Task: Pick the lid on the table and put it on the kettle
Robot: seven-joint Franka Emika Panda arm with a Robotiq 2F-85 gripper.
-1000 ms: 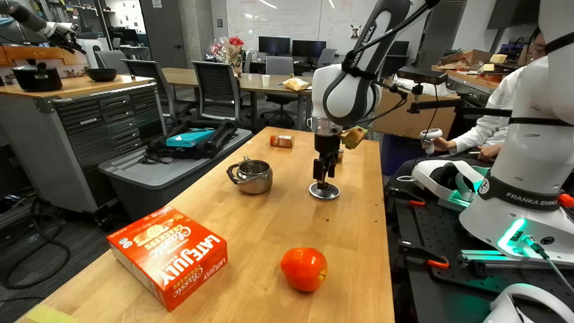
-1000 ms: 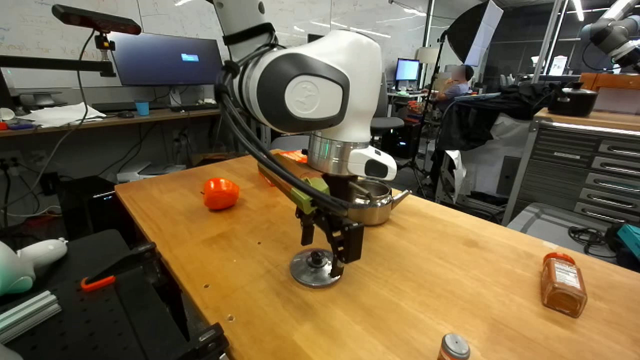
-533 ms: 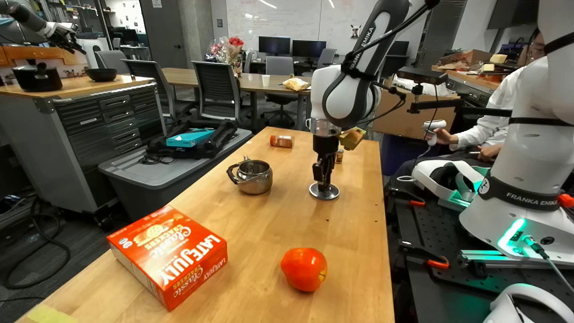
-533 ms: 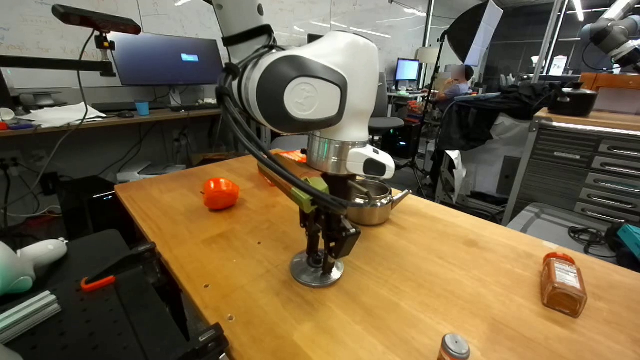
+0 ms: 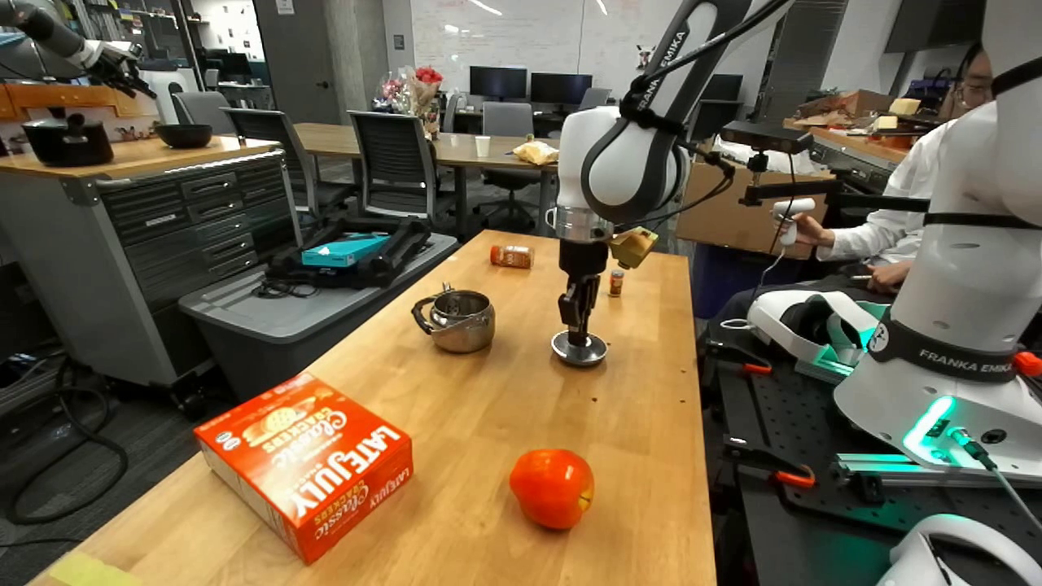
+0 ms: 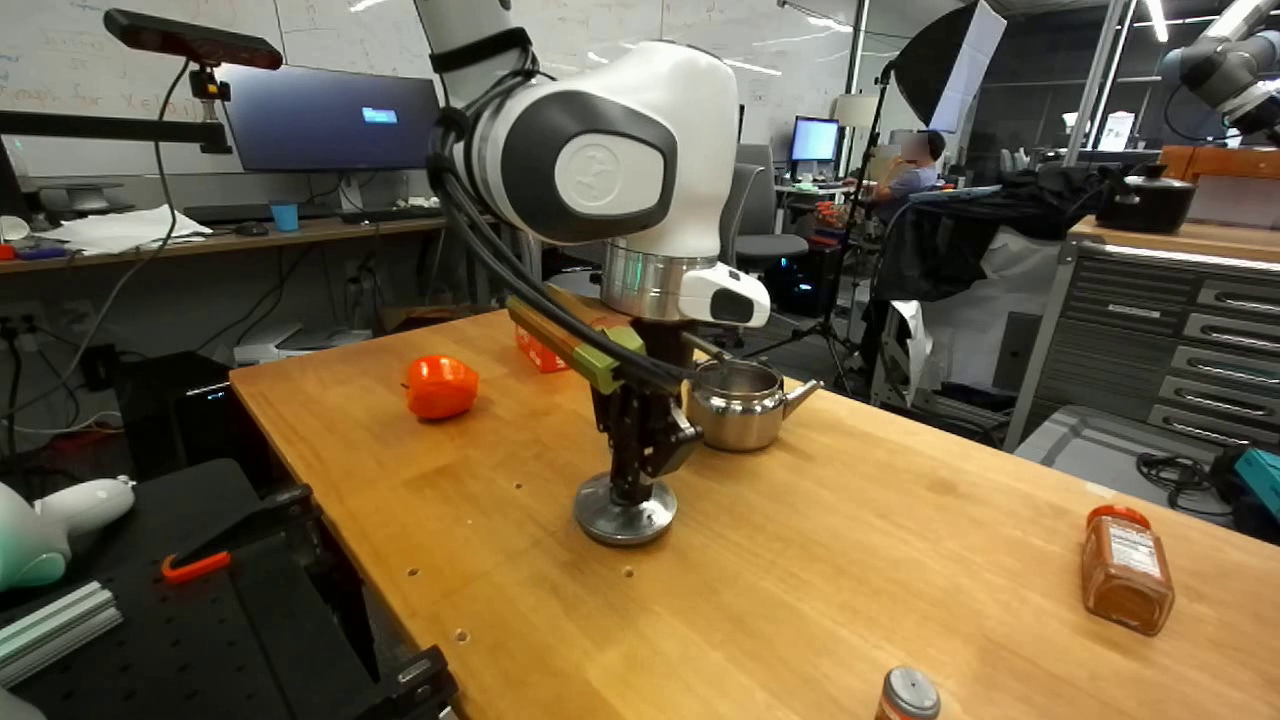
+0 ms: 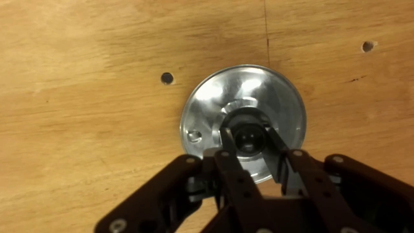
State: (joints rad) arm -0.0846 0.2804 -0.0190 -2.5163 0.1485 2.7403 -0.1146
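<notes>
Op: Where's the lid (image 7: 239,87)?
Eng: Under your gripper (image 7: 247,134). Your fingers (image 7: 274,155) are drawn in to knob (image 7: 249,139) width, pinching it (wrist cam's clearest). Can't tell if lid's off tbl (image 5: 456,488).
Op: Kettle (image 5: 472,334)?
Eng: Upright on tbl, mouth open, apart from your lid in both ext. views.
</notes>
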